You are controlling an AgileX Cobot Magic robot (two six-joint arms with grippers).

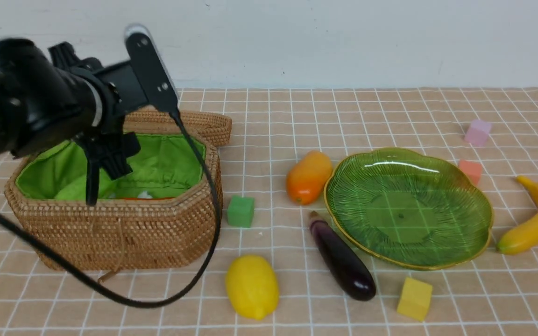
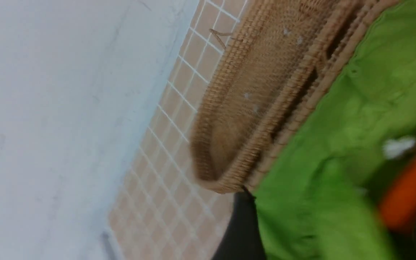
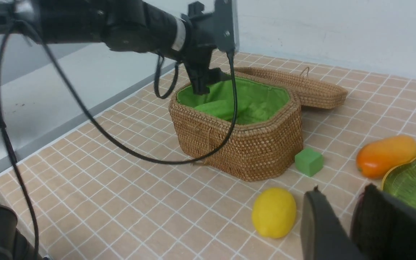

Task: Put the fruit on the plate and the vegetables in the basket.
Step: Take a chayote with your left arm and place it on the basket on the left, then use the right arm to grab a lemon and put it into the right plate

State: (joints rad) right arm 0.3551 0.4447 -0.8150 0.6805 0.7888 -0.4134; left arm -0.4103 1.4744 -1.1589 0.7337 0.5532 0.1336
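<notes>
Gridded surface (image 1: 313, 310) | carrot (image 2: 412, 189) in basket (image 1: 157, 233) | left end effector (image 2: 337, 194) apart — right end effector (image 3: 342, 187) apart (narrowly)

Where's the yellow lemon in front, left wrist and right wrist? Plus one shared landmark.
Front: lemon at bottom, just left of centre, nearer the camera than the green cube.
Left wrist: lemon not in view.
Right wrist: lemon below and right of image centre, beside the dark gripper fingers.
Landmark: wicker basket with bright green lining, at least partly visible in all three.
</notes>
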